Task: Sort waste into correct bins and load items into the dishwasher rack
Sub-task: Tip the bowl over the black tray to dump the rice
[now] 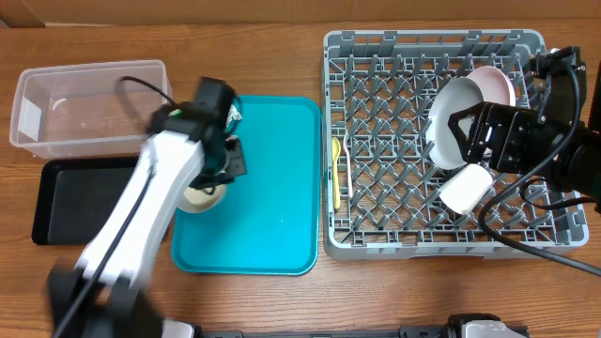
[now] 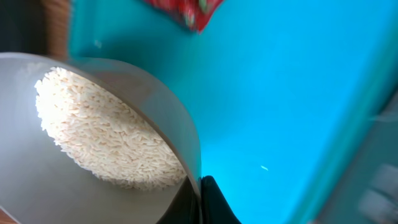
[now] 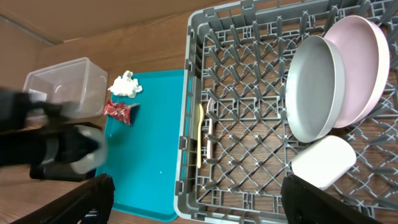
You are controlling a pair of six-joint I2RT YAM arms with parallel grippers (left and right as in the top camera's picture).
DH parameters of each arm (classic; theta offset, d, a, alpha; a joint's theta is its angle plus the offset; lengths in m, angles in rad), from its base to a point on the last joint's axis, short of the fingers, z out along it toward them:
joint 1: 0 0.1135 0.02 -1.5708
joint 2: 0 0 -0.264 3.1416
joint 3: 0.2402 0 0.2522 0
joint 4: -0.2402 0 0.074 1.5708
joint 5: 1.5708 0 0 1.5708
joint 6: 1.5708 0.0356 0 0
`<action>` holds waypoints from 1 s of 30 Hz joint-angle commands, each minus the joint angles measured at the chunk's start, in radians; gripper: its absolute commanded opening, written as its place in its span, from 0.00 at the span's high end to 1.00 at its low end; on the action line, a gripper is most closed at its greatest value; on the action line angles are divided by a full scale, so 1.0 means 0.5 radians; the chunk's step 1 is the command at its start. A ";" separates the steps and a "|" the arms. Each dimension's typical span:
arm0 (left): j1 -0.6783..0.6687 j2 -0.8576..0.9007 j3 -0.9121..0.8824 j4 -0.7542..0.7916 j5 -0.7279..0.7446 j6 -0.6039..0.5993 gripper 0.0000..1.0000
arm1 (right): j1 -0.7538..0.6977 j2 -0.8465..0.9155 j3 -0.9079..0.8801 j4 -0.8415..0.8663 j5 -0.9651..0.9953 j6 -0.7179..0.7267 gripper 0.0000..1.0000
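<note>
Although only the tips of the left gripper show, they pinch the rim of the small grey bowl, with rice inside, over the teal tray. The red wrapper is cut off at the top edge. The right gripper stands wide and empty above the rack. There the white cup lies, and the grey plate partly hides the pink plate.

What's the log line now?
left end effector: gripping rice bowl | right end effector: open above dishwasher rack | racked: grey plate, pink plate, white cup, yellow utensil
</note>
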 commanded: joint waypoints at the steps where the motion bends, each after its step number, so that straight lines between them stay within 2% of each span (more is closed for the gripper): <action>1: 0.171 -0.314 0.046 -0.027 0.082 0.036 0.96 | 0.010 -0.014 0.002 0.005 0.011 0.003 0.11; 4: 0.439 -0.454 0.045 -0.041 0.294 0.179 0.96 | 0.010 -0.014 0.002 0.005 0.011 0.004 0.10; 7: 0.815 -0.489 0.045 -0.068 0.565 0.348 0.96 | 0.010 -0.014 0.002 0.005 0.011 0.004 0.11; 11: 1.286 -0.433 0.021 -0.054 0.947 0.620 0.96 | 0.010 -0.014 0.002 0.002 0.011 0.003 0.11; 14: 1.550 -0.321 0.020 -0.036 1.135 0.734 0.96 | 0.010 -0.014 0.002 -0.004 0.012 0.003 0.11; 24: 1.875 0.217 0.013 0.155 1.585 1.034 0.96 | 0.010 -0.014 0.002 -0.048 0.012 0.003 0.11; 27: 1.946 0.363 0.013 0.166 1.828 1.240 0.96 | 0.010 -0.014 0.002 -0.067 0.012 0.003 0.11; 30: 2.021 0.472 0.013 0.153 1.888 1.358 0.96 | 0.010 -0.014 0.002 -0.077 0.012 0.003 0.11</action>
